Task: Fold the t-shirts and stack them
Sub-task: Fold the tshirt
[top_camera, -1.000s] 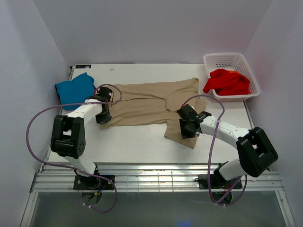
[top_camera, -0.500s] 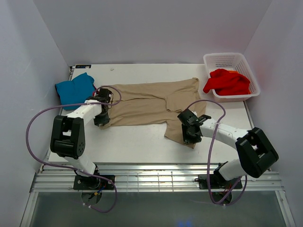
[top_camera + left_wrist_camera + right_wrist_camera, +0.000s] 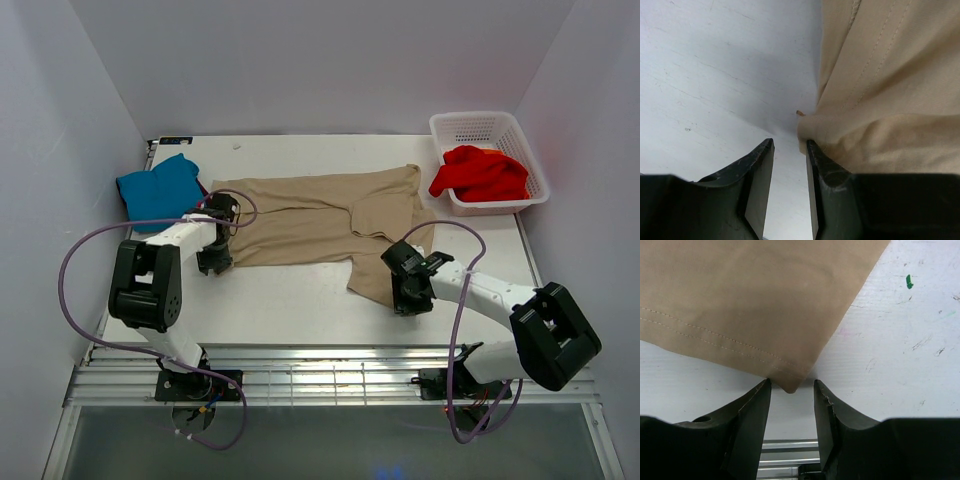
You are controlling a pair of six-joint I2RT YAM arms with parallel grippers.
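Across the middle of the table (image 3: pixel 290 300) the tan-beige t-shirt (image 3: pixel 310 215) lies spread out flat, with one flap of it reaching down toward the near edge on the right. Both arms are at work on it, one at each end.

Over on the left, the left gripper (image 3: pixel 214 260) sits low at the shirt's near-left corner. From its wrist camera, the two dark fingers (image 3: pixel 760 175) stand apart with only bare white table showing in the gap. The bunched, stitched edge of the tan cloth lies right against the tip of one finger. So the jaws are parted and nothing is pinched.

On the other side, the right gripper (image 3: pixel 412 298) is down at the pointed near corner of that hanging flap. Its wrist view has the hemmed corner coming to a tip right at the mouth of the gap, between the two fingertips (image 3: pixel 752 410). Those fingers are spread as well and are not clamped on the fabric. A small green speck (image 3: pixel 909 281) shows on the scuffed tabletop beyond.

Elsewhere, the teal-blue t-shirt (image 3: pixel 160 188) rests in a bundle at the far-left side of the table, just beyond the left arm. The bright red t-shirt (image 3: pixel 480 172) is heaped in the white basket (image 3: pixel 490 124) at the far-right corner, one fold draping over the rim.
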